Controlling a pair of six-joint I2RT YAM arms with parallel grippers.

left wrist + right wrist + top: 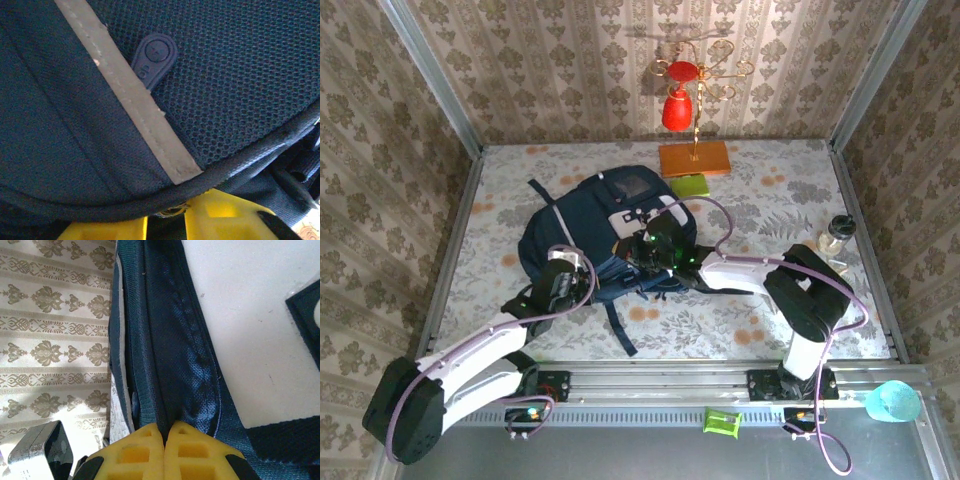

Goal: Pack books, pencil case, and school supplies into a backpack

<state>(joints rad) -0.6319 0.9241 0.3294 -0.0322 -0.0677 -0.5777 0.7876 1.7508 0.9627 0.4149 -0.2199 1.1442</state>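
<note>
Pinching the near edge of the large navy-blue fabric backpack (pixel 170 365), the right gripper (pixel 166 432) is holding tight, the left gripper (pixel 167 219), grip unclear, sitting further left along it.

The backpack (pixel 570 215) is navy-blue fabric with white-grey patches, a pale strip (pixel 132 95) beside a mesh panel, and dark straps (pixel 620 332). It lies flat on the surface, with the straps trailing from its near edge. One light green school supply (pixel 690 185), flat and oblong, lies just beside the backpack's far right corner.
</note>
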